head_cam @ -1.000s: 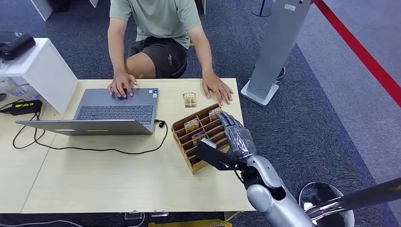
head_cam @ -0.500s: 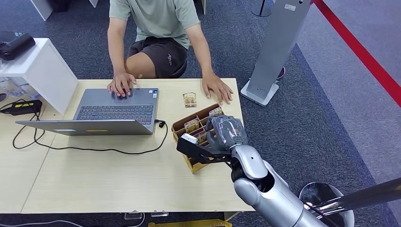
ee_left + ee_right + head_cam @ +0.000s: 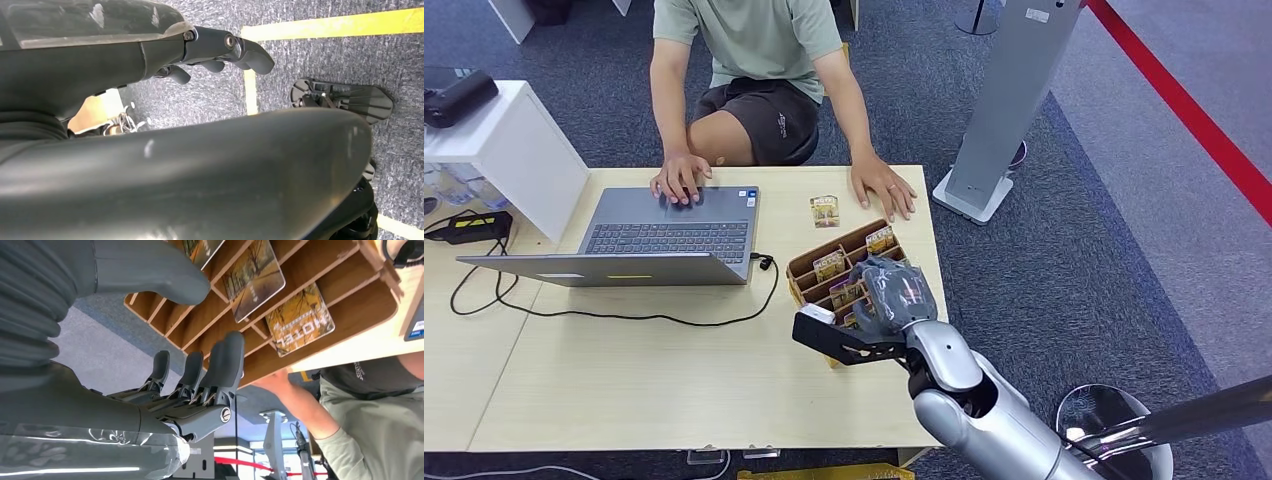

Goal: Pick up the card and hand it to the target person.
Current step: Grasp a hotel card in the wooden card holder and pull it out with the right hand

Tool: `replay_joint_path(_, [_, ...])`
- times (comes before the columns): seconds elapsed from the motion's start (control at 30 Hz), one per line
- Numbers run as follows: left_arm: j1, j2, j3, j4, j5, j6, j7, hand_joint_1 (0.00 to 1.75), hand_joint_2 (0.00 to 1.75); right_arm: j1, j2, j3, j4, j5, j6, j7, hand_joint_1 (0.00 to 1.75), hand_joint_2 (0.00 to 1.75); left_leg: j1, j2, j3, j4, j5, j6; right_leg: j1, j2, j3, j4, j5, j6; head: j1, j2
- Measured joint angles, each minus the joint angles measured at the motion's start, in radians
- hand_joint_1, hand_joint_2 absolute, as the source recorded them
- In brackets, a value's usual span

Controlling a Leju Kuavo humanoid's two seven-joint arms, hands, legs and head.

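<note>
We see the right hand (image 3: pixel 894 292) poised over the slotted wooden card rack (image 3: pixel 809 268) on the pale wooden table (image 3: pixel 624 370), its fingers (image 3: pixel 220 365) apart and empty, their tips near the rack's dividers. The printed yellow-brown hotel cards (image 3: pixel 300 317) stand in the slots just beyond the fingertips, untouched. One further card (image 3: pixel 825 211) lies flat on the table near the seated person's hand (image 3: pixel 884 187). Compared with one second ago, the right hand has shifted leftward over the rack. The left hand (image 3: pixel 220 50) hangs above the carpet, fingers loosely apart, holding nothing.
</note>
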Motion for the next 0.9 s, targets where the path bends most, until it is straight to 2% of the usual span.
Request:
replay_joint_path(0.63, [0.0, 0.0, 0.001, 0.0, 0.002, 0.0, 0.0, 0.0, 0.0, 0.01, 0.011, 0.035, 0.086, -0.035, -0.01, -0.022, 0.93, 1.75, 0.0, 0.0, 0.0, 0.0, 0.0, 0.0, 0.0, 0.0, 0.0, 0.0, 0.0, 0.0, 0.0, 0.0])
replay_joint_path(0.9, [0.0, 0.0, 0.001, 0.0, 0.002, 0.0, 0.0, 0.0, 0.0, 0.012, 0.015, 0.045, 0.114, -0.038, -0.011, -0.022, 0.89, 1.75, 0.0, 0.0, 0.0, 0.0, 0.0, 0.0, 0.0, 0.0, 0.0, 0.0, 0.0, 0.0, 0.0, 0.0])
